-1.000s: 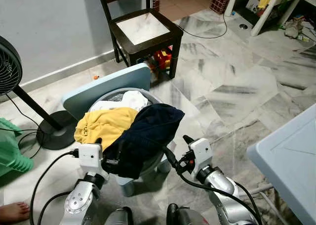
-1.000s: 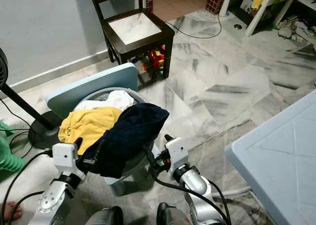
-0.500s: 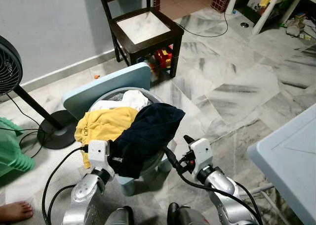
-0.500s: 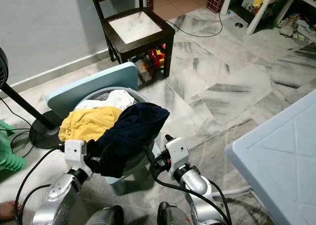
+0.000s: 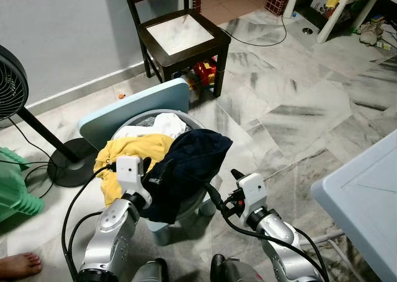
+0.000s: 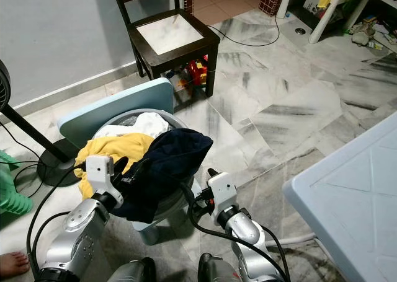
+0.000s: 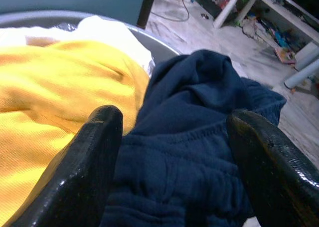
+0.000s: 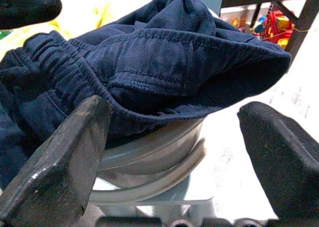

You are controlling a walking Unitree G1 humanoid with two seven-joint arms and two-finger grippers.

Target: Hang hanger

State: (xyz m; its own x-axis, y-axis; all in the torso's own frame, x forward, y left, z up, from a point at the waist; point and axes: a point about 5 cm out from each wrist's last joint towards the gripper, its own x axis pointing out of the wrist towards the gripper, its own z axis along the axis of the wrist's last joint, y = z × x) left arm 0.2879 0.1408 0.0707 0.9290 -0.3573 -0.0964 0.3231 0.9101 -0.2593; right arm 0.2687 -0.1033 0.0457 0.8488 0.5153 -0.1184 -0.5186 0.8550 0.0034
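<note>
left gripper (image 7: 169,152): fingers spread wide, holding nothing, poised over navy garment (image 5: 186,164) beside yellow shirt (image 5: 127,158) | right gripper (image 8: 174,152): wide open, empty, just right of grey basket (image 8: 154,152) rim under the navy hem | hanger: cannot make one out | basket: on light-blue seat, near chair (image 5: 180,37)

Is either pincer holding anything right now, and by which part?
Nothing is held. The left pincer is open over the navy garment; the right pincer is open beside it.
</note>
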